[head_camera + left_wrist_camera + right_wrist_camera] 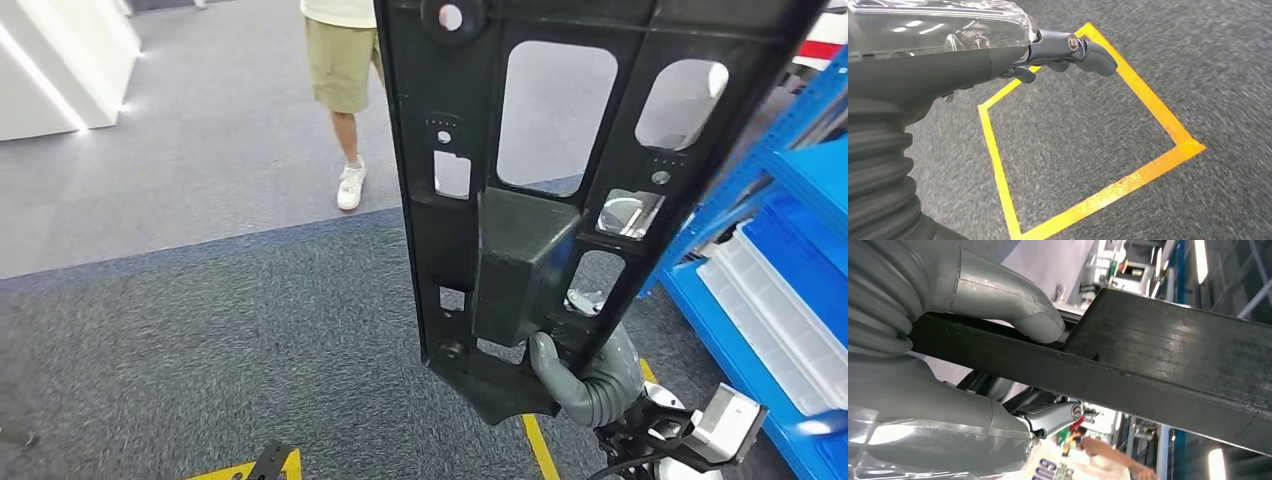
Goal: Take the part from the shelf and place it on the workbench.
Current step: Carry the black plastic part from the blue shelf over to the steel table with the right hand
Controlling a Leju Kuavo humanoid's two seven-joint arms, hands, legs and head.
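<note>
Black plastic part (560, 200) is gripped at its near lower edge by right hand (590, 375), held upright; left hand (1068, 50) hangs empty, fingers open. Low grip: tilt or slip is risked. Person (340, 60) stands far.

No readable text, label, brand or number anywhere. Blue letters on a white shirt (1055, 471) in the right wrist view, cut off at the edge and too blurred to make out.
</note>
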